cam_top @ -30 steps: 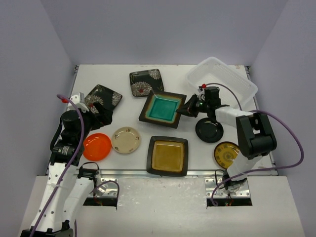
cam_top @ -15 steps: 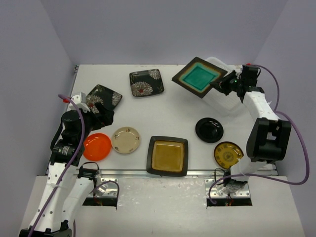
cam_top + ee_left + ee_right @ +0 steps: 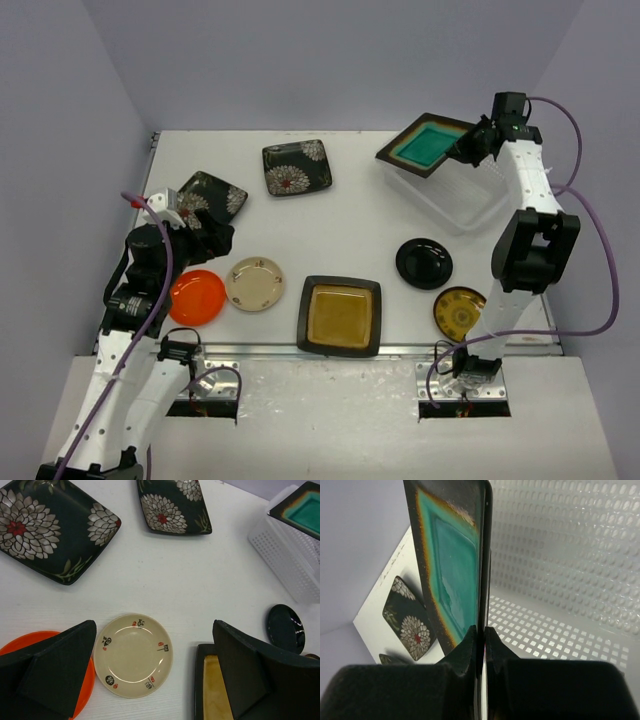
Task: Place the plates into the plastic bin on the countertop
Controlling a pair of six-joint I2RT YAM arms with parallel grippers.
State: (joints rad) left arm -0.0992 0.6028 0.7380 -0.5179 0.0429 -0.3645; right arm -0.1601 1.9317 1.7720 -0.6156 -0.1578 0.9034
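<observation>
My right gripper is shut on the edge of the square teal-centred plate and holds it tilted above the white plastic bin; the wrist view shows the plate on edge over the bin's slotted floor. My left gripper is open and empty, above the cream plate and the orange plate. The amber-centred square plate, round black plate, yellow-patterned plate and two black floral plates lie on the countertop.
Grey walls close in the table on the left, back and right. A metal rail runs along the front edge. The bin stands at the back right corner.
My right gripper has lifted the teal-centred plate from the table's middle and carried it right and back, over the bin. The left arm has barely moved.
</observation>
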